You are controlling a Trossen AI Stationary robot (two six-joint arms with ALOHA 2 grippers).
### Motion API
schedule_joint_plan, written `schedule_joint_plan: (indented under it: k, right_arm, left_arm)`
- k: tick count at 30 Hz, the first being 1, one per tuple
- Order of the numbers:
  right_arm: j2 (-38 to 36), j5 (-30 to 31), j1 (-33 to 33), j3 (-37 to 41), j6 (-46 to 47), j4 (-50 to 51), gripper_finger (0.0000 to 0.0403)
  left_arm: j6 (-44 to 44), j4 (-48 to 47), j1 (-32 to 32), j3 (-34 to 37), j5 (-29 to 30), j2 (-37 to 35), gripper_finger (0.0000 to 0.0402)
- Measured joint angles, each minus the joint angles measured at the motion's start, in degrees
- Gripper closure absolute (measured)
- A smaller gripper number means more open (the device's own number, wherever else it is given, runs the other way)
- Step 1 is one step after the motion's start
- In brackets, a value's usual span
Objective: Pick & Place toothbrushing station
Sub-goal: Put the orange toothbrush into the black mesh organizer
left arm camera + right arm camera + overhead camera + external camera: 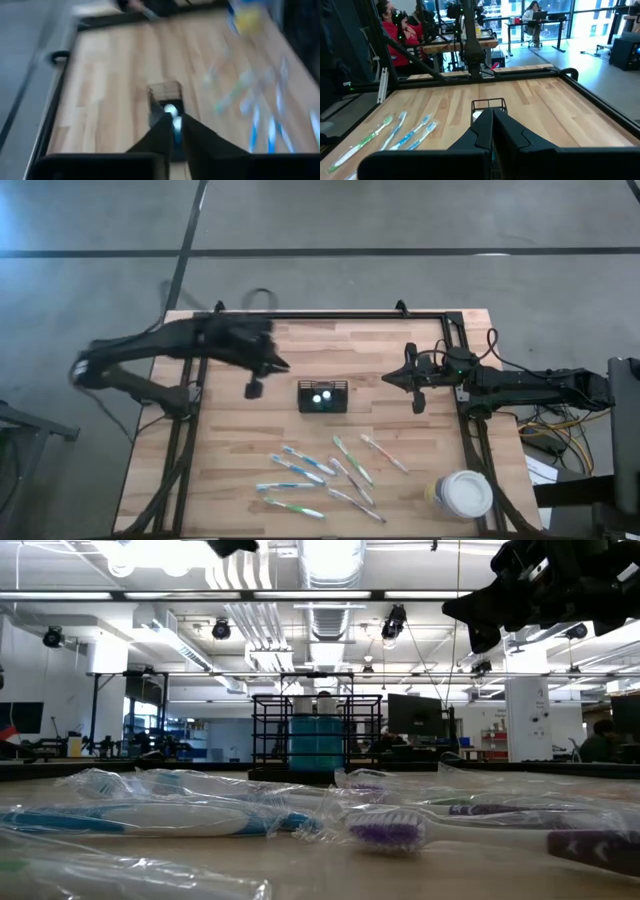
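Toothbrushes [200, 815] in clear wrappers lie loose on the desk [230, 450], near the lidded cup [465, 493]. Mesh caddy [322, 396] stands mid-desk, two tubes [321, 396] inside. Left gripper [254, 388] hovers beside it, fingers nearly together, empty; right gripper [418, 402] hovers opposite, fingers together.

Black wire-mesh caddy [322, 397] upright mid-table holding two white-capped tubes [320, 396], wrapped toothbrushes [325, 475] scattered flat nearby

The caddy [489, 105] is partly hidden behind the right gripper [493, 131] in the right wrist view. The toothbrushes [260, 125] are smeared by blur in the left wrist view, and the cup [464, 493] is near the high view's lower edge.
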State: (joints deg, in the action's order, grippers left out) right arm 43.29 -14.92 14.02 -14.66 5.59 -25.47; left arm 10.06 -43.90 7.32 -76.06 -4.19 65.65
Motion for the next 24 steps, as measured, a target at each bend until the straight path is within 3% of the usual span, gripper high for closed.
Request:
schedule_joint_plan:
  k: [2, 7, 13, 17, 24]
  right_arm:
    - [0.0, 0.0, 0.0, 0.0, 0.0, 0.0, 0.0394]
    - [0.0, 0.0, 0.0, 0.0, 0.1, 0.0, 0.0394]
    - [0.0, 0.0, 0.0, 0.0, 2.8, 0.0, 0.0394]
    - [0.0, 0.0, 0.0, 0.0, 3.4, 0.0, 0.0394]
    - [0.0, 0.0, 0.0, 0.0, 3.4, 0.1, 0.0394]
  left_arm:
    - [-5.7, 6.9, 1.1, 7.9, 1.2, -7.1, 0.039]
    - [-8.8, 21.0, 1.2, 26.9, 1.5, -22.7, 0.0397]
    - [-10.0, 40.5, 1.2, 46.1, 1.7, -34.4, 0.0399]
    - [-7.7, 47.8, 1.5, 54.5, 2.2, -38.9, 0.04]
    - [-7.2, 45.4, 3.5, 60.3, 3.3, -47.0, 0.04]
